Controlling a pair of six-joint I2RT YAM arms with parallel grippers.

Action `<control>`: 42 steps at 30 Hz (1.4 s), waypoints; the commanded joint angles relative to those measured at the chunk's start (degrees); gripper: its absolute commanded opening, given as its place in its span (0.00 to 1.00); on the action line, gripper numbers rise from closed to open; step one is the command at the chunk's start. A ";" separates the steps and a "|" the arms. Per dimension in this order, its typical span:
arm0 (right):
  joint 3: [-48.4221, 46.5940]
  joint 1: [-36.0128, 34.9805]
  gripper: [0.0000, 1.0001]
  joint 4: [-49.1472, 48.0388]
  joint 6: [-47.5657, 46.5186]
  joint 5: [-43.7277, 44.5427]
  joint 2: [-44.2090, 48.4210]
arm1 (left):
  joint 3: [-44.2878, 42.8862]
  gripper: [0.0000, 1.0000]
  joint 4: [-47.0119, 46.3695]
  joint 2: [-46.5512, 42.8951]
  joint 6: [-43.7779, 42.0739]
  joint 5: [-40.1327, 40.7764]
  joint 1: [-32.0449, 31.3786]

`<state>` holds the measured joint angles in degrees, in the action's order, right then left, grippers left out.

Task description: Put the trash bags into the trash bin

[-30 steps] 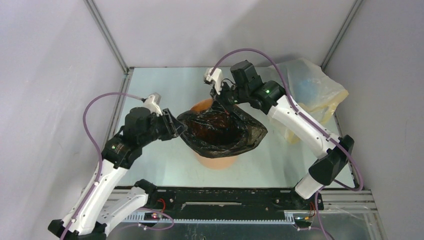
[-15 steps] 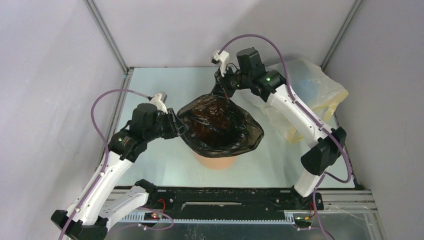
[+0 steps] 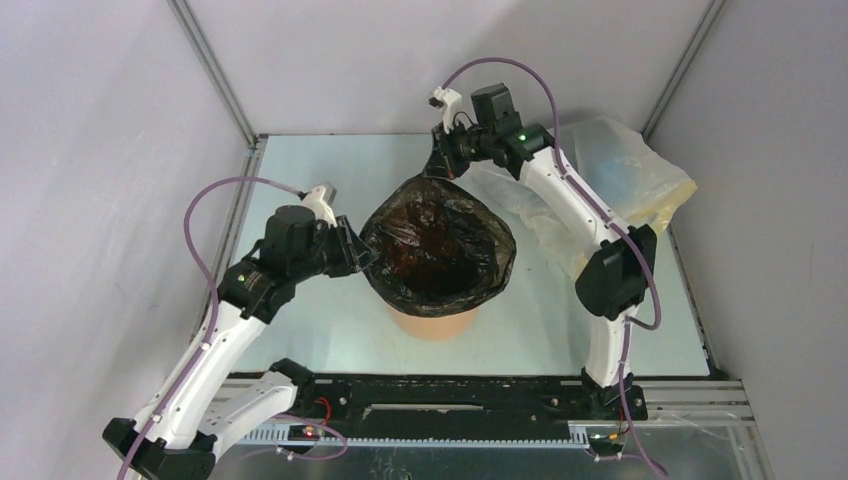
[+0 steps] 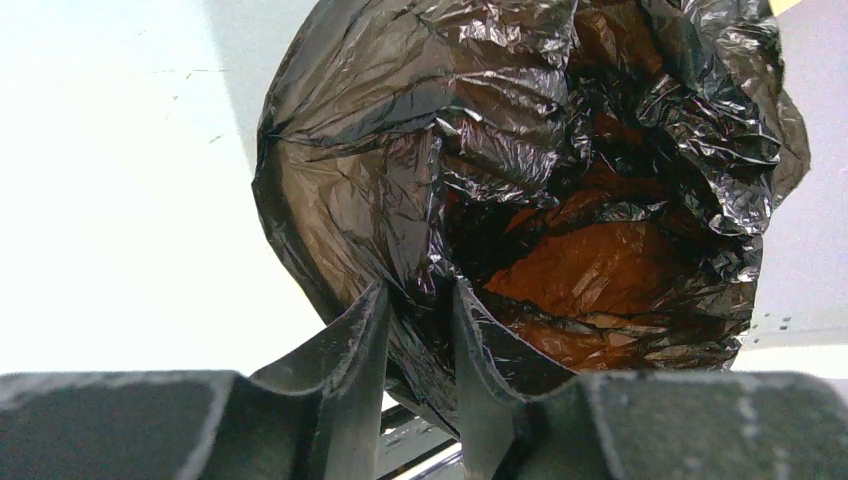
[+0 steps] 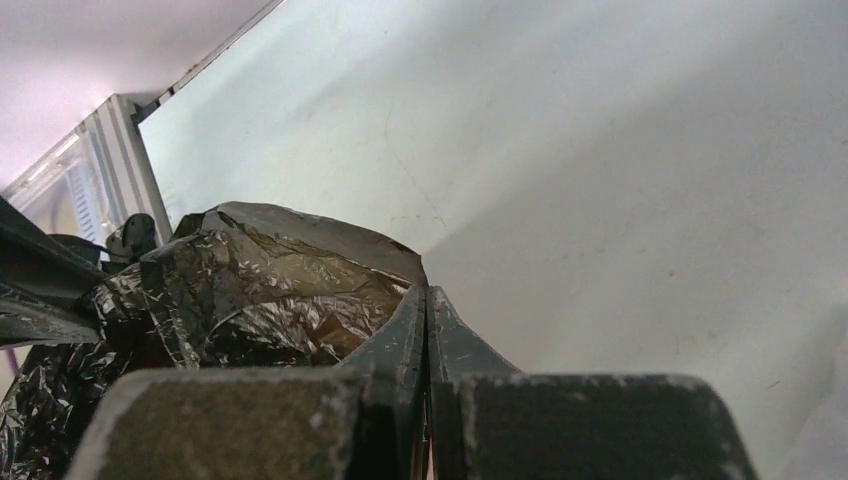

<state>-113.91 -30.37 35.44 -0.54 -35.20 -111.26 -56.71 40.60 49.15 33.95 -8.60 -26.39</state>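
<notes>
Lab test booth — blank grey walls, metal-framed table.

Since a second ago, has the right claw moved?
Yes. The right gripper moved toward the far edge of the table, away from the orange bin, pulling the black trash bag with it.

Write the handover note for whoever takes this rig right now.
Grippers: right gripper shut on the far edge of the black trash bag, holding it raised. The left gripper straddles the bag's left rim, jaws narrowly apart; firm grip unclear.
Things: orange trash bin upright mid-table, bag spread open over its mouth.
Done: bag opened and sagging into the bin.
Left: probably seat the rim around the bin, then release.
</notes>
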 commanded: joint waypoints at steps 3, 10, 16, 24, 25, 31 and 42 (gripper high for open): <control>-4.06 2.11 0.00 1.38 4.24 -6.07 -4.89 | -0.61 0.32 0.56 0.25 -1.94 -1.34 -0.24; -2.44 2.19 0.00 3.56 4.54 -10.05 -9.91 | 0.29 0.32 0.09 -0.06 -1.79 -1.42 -0.24; 2.35 2.39 0.00 -0.59 6.30 -11.95 -9.86 | 0.45 0.33 -0.24 -0.10 -1.70 -1.59 -0.19; 2.32 5.39 0.48 -2.20 11.30 -7.71 -3.12 | -0.76 0.48 -0.91 -2.18 -1.18 -0.89 -0.15; 2.77 6.13 0.50 -2.61 12.31 -7.32 -1.84 | -1.07 0.51 -1.15 -2.90 -1.05 -0.39 -0.08; 9.00 10.04 0.67 -6.25 16.77 -3.70 8.63 | -4.70 0.70 -0.40 -5.80 -1.62 -0.98 2.30; 36.65 14.53 0.71 -13.77 23.01 -2.00 33.02 | 6.21 0.63 -10.78 -8.09 1.19 -20.21 21.78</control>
<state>-84.05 -15.84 23.94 20.08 -38.41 -83.59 -56.58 37.39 40.18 32.60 -18.41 -7.40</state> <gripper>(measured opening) 0.716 0.633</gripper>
